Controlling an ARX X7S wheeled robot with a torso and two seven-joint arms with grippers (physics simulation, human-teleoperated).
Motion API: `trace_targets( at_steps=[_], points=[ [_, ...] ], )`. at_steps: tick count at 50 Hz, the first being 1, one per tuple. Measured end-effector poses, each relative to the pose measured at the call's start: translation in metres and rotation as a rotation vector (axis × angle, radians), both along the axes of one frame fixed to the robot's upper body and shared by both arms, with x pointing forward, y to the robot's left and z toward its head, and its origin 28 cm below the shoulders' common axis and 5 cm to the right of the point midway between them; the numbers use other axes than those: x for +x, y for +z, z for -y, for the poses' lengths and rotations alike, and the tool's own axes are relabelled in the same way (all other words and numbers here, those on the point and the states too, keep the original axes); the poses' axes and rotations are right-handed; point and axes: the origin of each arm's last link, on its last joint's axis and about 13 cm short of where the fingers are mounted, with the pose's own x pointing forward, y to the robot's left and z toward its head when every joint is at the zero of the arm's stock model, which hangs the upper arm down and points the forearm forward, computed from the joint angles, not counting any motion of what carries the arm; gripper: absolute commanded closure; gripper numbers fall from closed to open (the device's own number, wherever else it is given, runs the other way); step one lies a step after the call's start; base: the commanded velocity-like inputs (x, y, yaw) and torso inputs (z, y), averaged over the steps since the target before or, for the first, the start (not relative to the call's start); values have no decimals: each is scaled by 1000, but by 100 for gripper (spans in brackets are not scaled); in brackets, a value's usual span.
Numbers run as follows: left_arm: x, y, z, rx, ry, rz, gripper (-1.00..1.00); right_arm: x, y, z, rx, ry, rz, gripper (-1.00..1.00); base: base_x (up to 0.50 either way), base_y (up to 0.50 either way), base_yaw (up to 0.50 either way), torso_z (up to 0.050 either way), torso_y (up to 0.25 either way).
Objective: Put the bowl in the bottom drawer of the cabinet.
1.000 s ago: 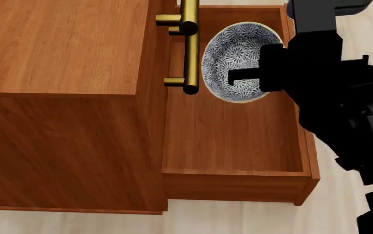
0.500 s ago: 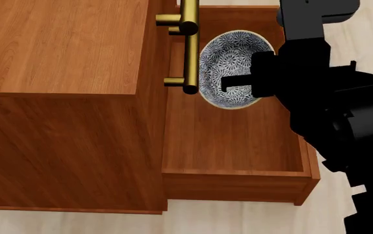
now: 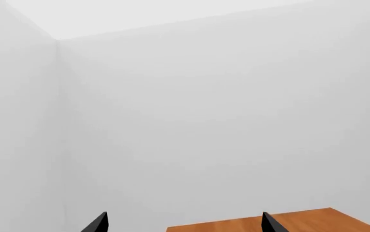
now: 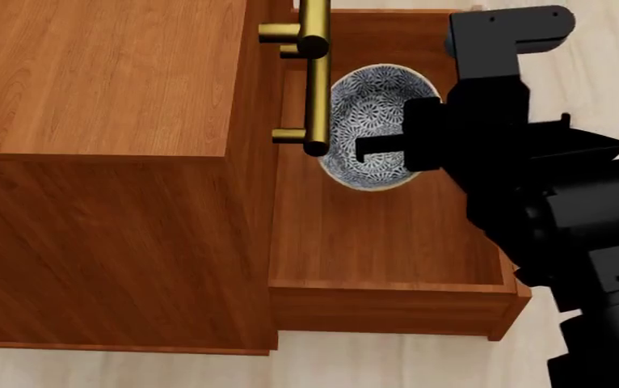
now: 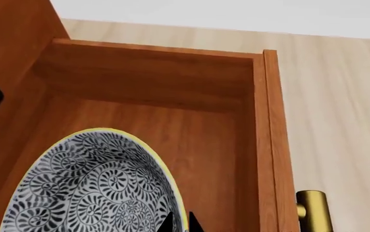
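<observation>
Head view shows my right hand pinching the rim of the bowl, holding it tilted over the open bottom drawer of the cabinet, just beside a brass handle of an upper drawer. On the right wrist camera the bowl sits inside the drawer's walls, with the drawer's own handle outside. My left hand points at a white wall, fingertips spread wide, holding nothing.
</observation>
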Motion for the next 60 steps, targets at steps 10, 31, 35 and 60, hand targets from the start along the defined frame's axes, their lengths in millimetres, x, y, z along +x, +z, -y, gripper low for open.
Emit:
trace_targets(
  at_steps=[10, 31, 35, 60],
  points=[
    [0, 0, 0, -1, 0, -1, -100, 1, -5, -1, 12, 4, -13, 100, 4, 0, -1, 0, -4],
    [0, 0, 0, -4, -4, 0, -100, 4, -8, -1, 7, 14, -14, 100, 5, 1, 0, 0, -7],
    [0, 0, 0, -4, -4, 0, -100, 5, -8, -1, 6, 18, -13, 100, 5, 1, 2, 0, -9],
    [0, 0, 0, -7, -4, -2, -100, 5, -3, -6, 32, 103, 0, -100, 5, 0, 0, 0, -8]
  ],
)
